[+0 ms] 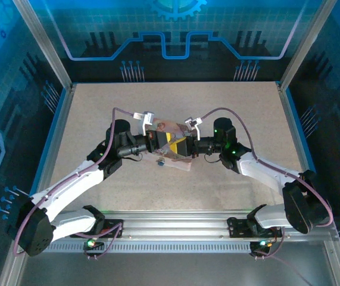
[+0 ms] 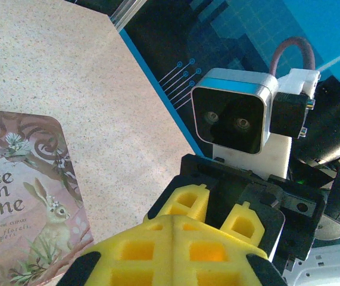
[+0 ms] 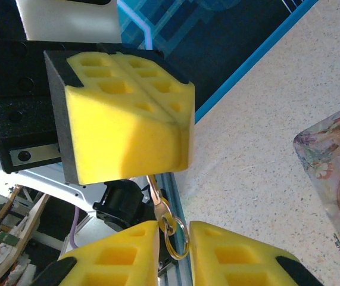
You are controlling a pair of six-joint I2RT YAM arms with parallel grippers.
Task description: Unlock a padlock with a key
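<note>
Yellow-padded left gripper (image 3: 178, 119) is clamped tight, load hidden; the key (image 3: 158, 199) dangles beneath it, lower centre. Narrowly parted around it, the right gripper (image 3: 174, 232) should pinch the bow squarely, not the ring (image 3: 187, 237).

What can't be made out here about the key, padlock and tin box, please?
Key blade: right wrist view, buried between the left gripper's shut pads.
Padlock: top view, too small or covered where that gripper meets the right gripper.
Tin box: left wrist view, cut off by the left edge.
</note>
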